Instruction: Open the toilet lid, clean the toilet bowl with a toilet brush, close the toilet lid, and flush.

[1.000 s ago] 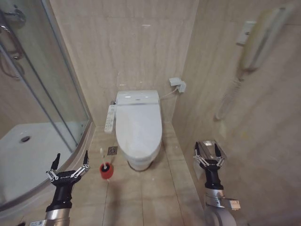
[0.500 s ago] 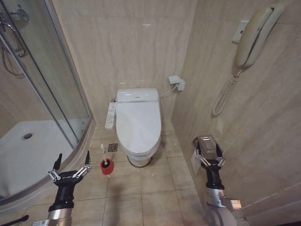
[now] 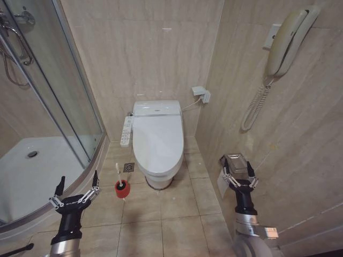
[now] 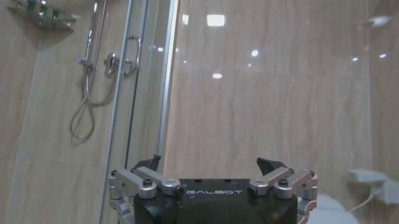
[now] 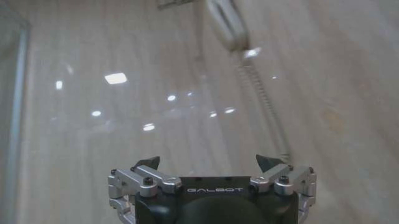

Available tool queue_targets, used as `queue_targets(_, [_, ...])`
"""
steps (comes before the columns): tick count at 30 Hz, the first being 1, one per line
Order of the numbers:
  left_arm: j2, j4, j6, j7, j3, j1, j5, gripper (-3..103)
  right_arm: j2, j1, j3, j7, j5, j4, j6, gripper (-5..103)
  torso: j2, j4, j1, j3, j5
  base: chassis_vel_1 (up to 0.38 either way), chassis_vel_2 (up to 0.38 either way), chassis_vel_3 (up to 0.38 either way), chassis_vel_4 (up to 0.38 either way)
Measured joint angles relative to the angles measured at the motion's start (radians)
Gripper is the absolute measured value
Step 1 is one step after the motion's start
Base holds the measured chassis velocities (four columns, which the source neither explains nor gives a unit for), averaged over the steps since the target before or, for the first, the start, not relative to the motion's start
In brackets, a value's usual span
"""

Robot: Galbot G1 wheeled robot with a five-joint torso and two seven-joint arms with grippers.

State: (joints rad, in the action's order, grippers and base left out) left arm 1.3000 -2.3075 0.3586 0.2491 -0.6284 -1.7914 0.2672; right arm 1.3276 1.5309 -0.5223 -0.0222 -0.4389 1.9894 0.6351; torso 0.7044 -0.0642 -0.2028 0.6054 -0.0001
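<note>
While toilet lid (image 3: 157, 140) lies shut, left gripper (image 3: 74, 188) empty, spread

Bare floor leads to the toilet lid (image 3: 157, 138), the toilet brush (image 3: 121, 187) standing left.

The word "GALBOT" is printed in pale letters on the dark body of the left gripper (image 4: 212, 163). The same word "GALBOT" is printed on the right gripper (image 5: 210, 161). No other text can be read.
</note>
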Motion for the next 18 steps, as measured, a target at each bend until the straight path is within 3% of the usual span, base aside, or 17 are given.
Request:
queue_targets(6, [-0.016, -0.058, 0.006, -0.001, 0.017, -0.034, -0.002, 100, -0.074, 0.073, 0.047, 0.064, -0.002, 0.095, -0.042, 100, 0.000, 0.0005, 0.000, 0.000, 0.0003, 0.000, 0.000, 0.000, 0.000])
queue_targets(8, [-0.055, -0.075, 0.000, 0.008, 0.040, -0.038, -0.007, 100, -0.119, 0.126, 0.061, 0.060, 0.011, 0.142, -0.088, 100, 0.000, 0.0005, 0.000, 0.000, 0.0001, 0.000, 0.000, 0.000, 0.000])
queue_targets(10, [-0.076, -0.077, -0.004, 0.014, 0.049, -0.035, -0.011, 100, -0.140, 0.157, 0.062, 0.043, 0.027, 0.169, -0.119, 100, 0.000, 0.0000, 0.000, 0.000, 0.0000, 0.000, 0.000, 0.000, 0.000])
queue_targets(14, [-0.127, -0.091, -0.031, 0.053, 0.092, -0.028, -0.008, 100, -0.170, 0.239, 0.026, -0.082, 0.083, 0.296, -0.285, 100, 0.000, -0.0005, 0.000, 0.000, -0.0003, 0.000, 0.000, 0.000, 0.000])
queue_targets(15, [-0.127, -0.091, -0.031, 0.053, 0.092, -0.028, -0.008, 100, -0.170, 0.239, 0.026, -0.082, 0.083, 0.296, -0.285, 100, 0.000, -0.0005, 0.000, 0.000, -0.0003, 0.000, 0.000, 0.000, 0.000])
queue_targets(18, [-0.119, -0.154, -0.113, 0.103, 0.102, -0.057, 0.004, 100, -0.179, 0.251, 0.014, -0.136, 0.082, 0.347, -0.355, 100, 0.000, 0.0004, 0.000, 0.000, 0.0000, 0.000, 0.000, 0.000, 0.000])
